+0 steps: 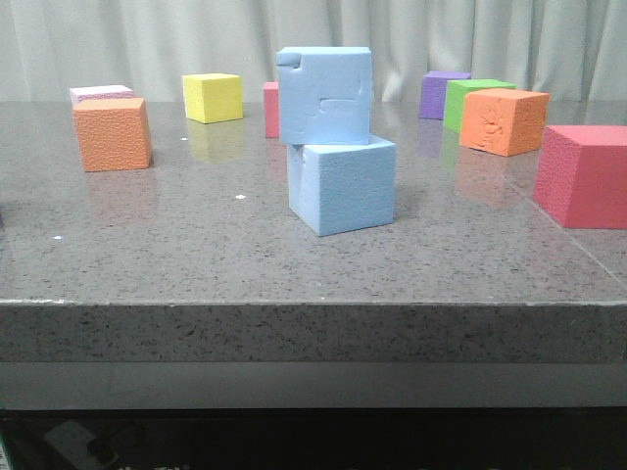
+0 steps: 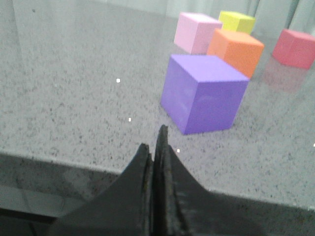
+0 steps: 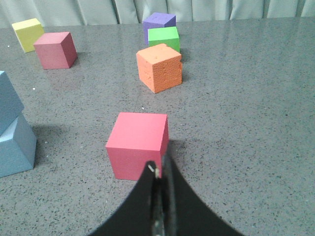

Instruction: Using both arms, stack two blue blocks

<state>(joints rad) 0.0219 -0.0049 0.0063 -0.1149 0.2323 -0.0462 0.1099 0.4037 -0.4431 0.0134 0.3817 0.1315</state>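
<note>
Foam notched blue block tops plain blue block; left claw and right claw pressed together.

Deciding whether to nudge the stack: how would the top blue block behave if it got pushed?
The notched blue block sits twisted and offset on the plain blue block, so a push would likely slide or topple it. Its dented, pitted surface suggests soft, light foam: little resistance, probably grippy rather than slippery. Flat faces mean it should not roll far.

The notched light blue block sits atop the plain light blue block, slightly twisted. The stack stands at the frame's centre.
</note>
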